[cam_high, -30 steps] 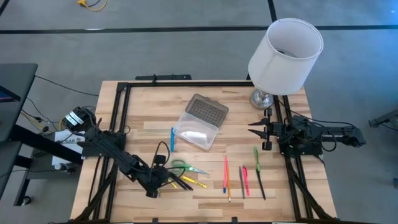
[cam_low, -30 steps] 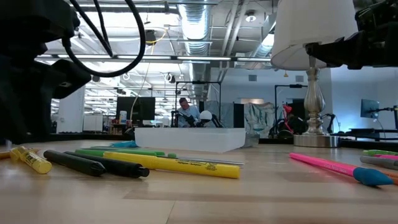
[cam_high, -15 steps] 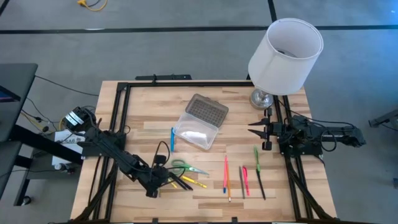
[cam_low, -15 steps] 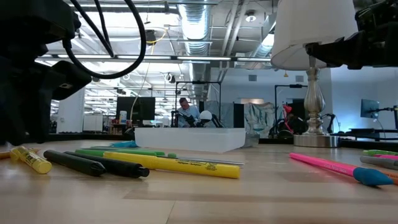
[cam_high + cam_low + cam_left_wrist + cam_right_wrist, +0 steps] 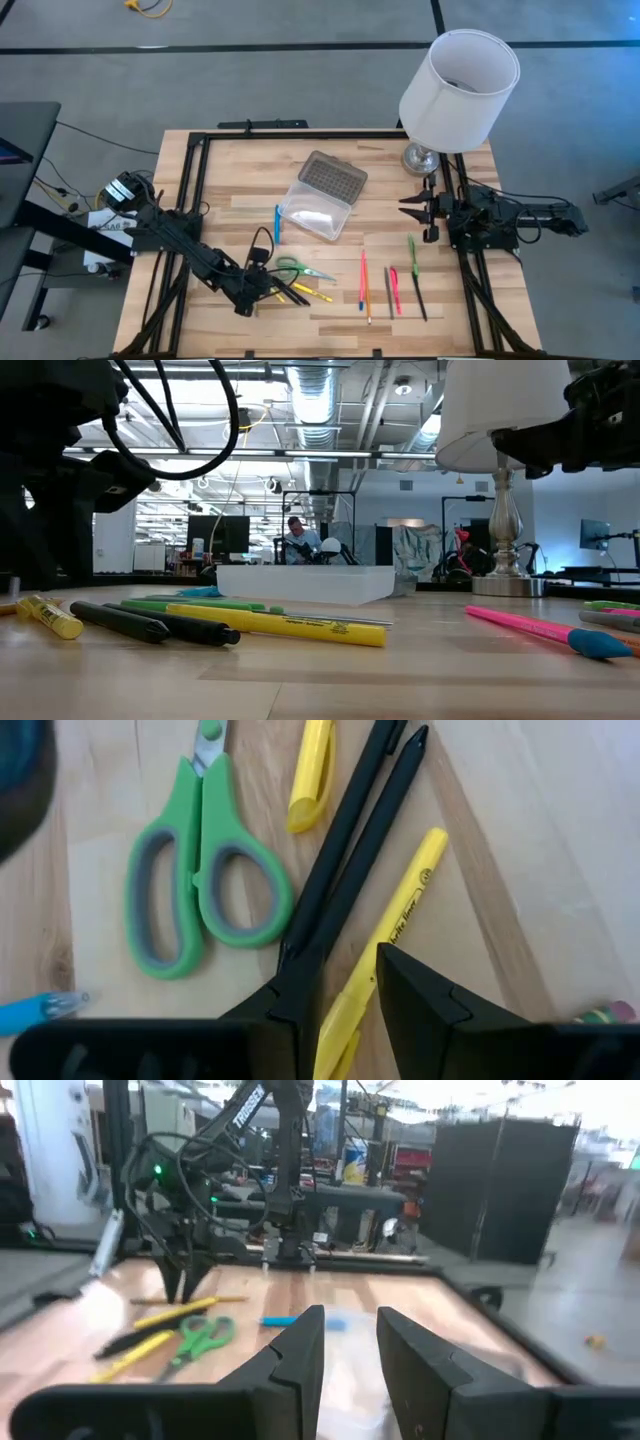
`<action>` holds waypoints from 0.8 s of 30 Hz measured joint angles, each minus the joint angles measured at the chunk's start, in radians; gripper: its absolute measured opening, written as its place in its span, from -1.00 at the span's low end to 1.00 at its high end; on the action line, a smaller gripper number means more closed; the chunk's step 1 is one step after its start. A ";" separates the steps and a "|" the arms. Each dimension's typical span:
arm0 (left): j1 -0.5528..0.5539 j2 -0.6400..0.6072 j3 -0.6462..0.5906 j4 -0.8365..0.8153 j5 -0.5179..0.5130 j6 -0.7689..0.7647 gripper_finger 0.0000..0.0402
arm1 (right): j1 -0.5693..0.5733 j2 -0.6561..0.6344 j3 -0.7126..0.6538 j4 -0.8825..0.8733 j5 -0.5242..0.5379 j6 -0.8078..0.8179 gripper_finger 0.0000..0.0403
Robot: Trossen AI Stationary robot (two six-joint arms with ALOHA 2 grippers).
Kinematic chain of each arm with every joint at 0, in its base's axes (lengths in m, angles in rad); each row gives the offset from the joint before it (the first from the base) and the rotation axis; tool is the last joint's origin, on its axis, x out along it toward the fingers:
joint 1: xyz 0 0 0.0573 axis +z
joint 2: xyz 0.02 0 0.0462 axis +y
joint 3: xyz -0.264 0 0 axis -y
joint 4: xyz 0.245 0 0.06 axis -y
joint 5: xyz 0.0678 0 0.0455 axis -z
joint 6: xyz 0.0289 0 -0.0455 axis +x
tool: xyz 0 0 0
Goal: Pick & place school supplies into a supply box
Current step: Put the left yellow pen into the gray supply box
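Yellow marker (image 5: 375, 945) lies between the left fingers (image 5: 415, 995).

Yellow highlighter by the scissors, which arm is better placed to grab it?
Left. The left gripper hangs open right over the yellow highlighter, while the right gripper waits far across the table by the lamp.

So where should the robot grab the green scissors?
Probably at the narrow neck of the green scissors, where the closed blades meet the handle loops, coming straight down from above. They lie flat on the table, so only the top is free, and the loops are too wide. The left gripper is nearest, open over a yellow highlighter.
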 joint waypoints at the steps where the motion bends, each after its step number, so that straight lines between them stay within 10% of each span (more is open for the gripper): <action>1: -0.001 0.000 0.000 0.000 0.002 -0.010 -0.55 | 0.006 0.000 0.000 -0.006 0.000 0.025 -0.54; 24: -0.059 0.139 0.003 0.051 -0.055 -0.093 -0.55 | 0.197 0.000 0.000 -0.010 0.001 0.028 -0.54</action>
